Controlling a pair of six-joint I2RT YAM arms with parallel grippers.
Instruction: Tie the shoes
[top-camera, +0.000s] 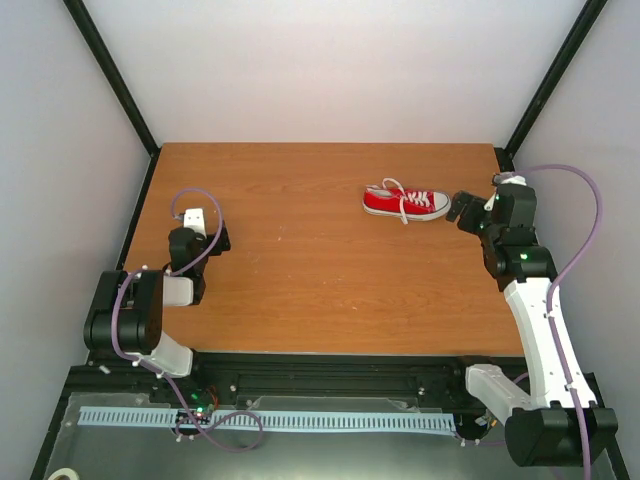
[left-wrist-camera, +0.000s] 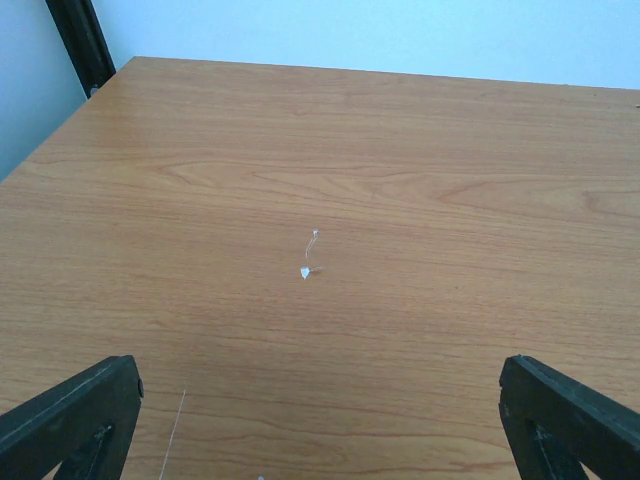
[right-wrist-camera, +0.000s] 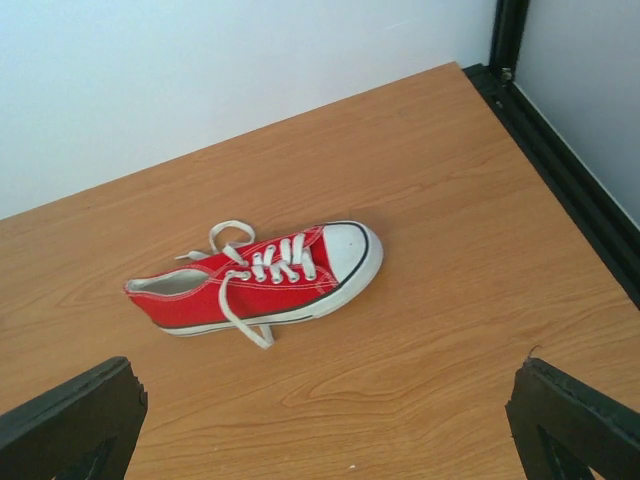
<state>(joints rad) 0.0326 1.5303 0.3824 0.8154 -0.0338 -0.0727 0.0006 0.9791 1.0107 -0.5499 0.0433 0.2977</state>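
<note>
A small red sneaker with white sole, toe cap and laces lies on the wooden table at the back right, toe pointing right. In the right wrist view the sneaker sits upright, its laces loose: one end trails over the near side onto the table, another loops on the far side. My right gripper hovers just right of the toe, open and empty, its fingers wide apart. My left gripper is far left, open and empty, with the shoe out of its view.
Black frame posts and pale walls close in the table at the back and sides. A black rail runs along the table's right edge. A tiny white speck lies on the wood ahead of the left gripper.
</note>
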